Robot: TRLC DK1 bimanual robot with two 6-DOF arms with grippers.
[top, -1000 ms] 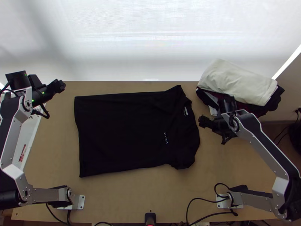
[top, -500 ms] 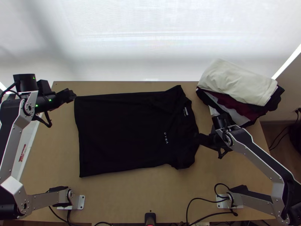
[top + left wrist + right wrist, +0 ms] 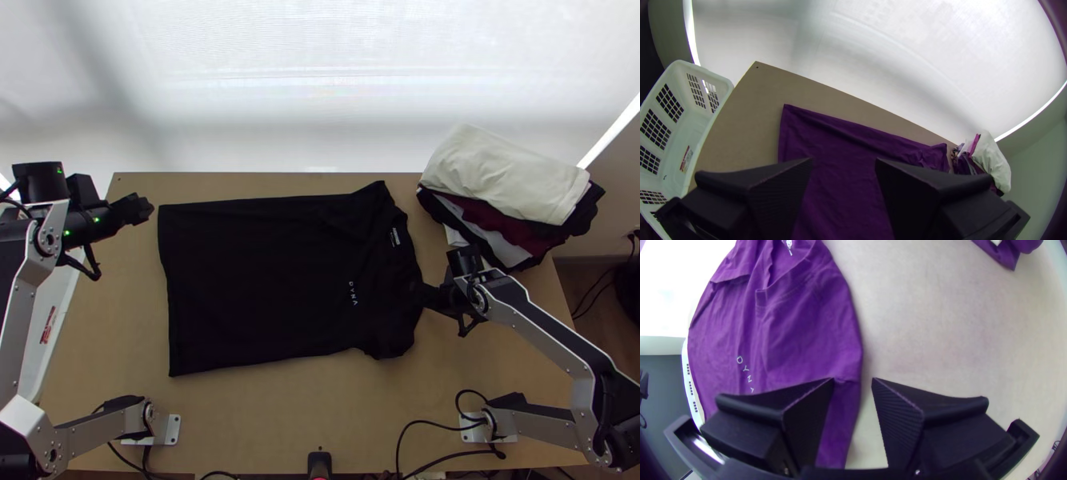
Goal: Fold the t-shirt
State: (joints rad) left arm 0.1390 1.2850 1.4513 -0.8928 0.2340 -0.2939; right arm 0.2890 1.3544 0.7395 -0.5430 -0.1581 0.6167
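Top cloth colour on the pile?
The top cloth is off-white, seen best in the top view.

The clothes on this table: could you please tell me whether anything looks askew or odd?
The T-shirt lies spread, merely creased near its collar. The clothes pile looks untidy: dark and red layers stick out unevenly beneath the white cloth.

Left arm (image 3: 24, 308) bent at the elbow — left gripper (image 3: 149, 209) far and left, pointing right, fingers spread wide; right arm (image 3: 542, 330) likewise bent — right gripper (image 3: 426, 296) right of centre, pointing left, fingers parted
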